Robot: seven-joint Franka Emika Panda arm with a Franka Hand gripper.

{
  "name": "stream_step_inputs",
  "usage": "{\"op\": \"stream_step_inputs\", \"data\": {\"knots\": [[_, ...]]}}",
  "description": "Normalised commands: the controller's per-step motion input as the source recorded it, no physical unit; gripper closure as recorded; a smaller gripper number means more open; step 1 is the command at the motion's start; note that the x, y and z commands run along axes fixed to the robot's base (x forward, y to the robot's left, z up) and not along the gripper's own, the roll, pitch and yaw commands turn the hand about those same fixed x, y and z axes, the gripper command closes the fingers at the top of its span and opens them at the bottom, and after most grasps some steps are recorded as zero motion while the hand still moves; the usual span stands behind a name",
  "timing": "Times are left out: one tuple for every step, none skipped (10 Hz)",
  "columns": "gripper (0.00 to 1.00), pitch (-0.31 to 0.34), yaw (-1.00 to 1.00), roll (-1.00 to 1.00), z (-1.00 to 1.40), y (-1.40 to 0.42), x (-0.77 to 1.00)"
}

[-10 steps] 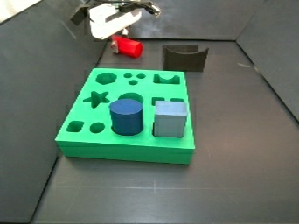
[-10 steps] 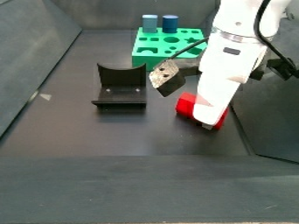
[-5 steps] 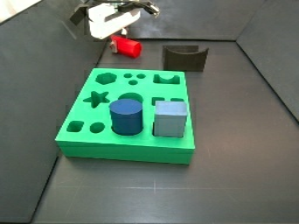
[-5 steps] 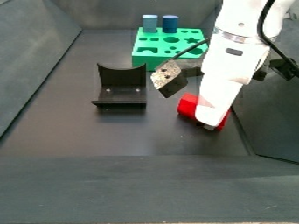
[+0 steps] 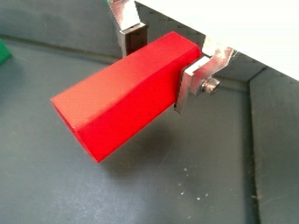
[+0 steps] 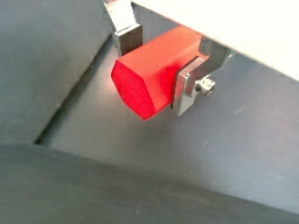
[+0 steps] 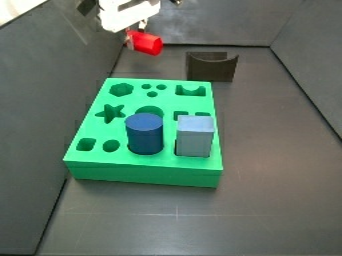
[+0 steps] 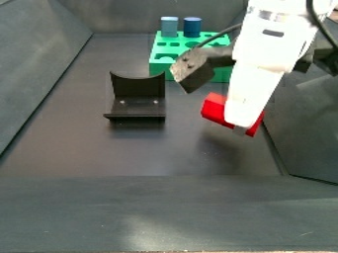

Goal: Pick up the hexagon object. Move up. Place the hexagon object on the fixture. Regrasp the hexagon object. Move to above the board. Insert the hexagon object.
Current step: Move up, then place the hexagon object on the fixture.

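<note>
Between the silver fingers in both wrist views, the red peg is sitting clamped, its long body jutting out past the plates, apparently so the far end can be rested on something; its hexagonal end face is showing; in a side view the gripper is hanging over the far edge of the floor, peg off the ground, beyond the green board and beside the dark fixture; in a side view the peg is hovering near the fixture.

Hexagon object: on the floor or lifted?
Lifted. The gripper is shut on the hexagon object, which hangs clear of the floor in both side views.
</note>
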Motion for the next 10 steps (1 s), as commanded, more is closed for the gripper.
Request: {"op": "stream_step_inputs", "data": {"knots": [[1.00, 0.038, -0.01, 0.01, 0.25, 0.00, -0.03], [1.00, 0.000, 0.00, 0.00, 1.00, 0.00, 0.00], [1.00, -0.008, 0.00, 0.01, 1.00, 0.00, 0.01], [1.00, 0.013, 0.00, 0.00, 1.00, 0.00, 0.00], [1.00, 0.024, 0.00, 0.01, 1.00, 0.00, -0.01], [1.00, 0.034, -0.01, 0.01, 1.00, 0.00, -0.01], [1.00, 0.038, -0.01, 0.02, 1.00, 0.00, -0.02], [1.00, 0.041, -0.01, 0.02, 1.00, 0.01, -0.02], [1.00, 0.049, -0.01, 0.02, 0.97, 0.01, -0.03], [1.00, 0.057, -0.01, 0.03, 0.76, 0.01, -0.02]]}}
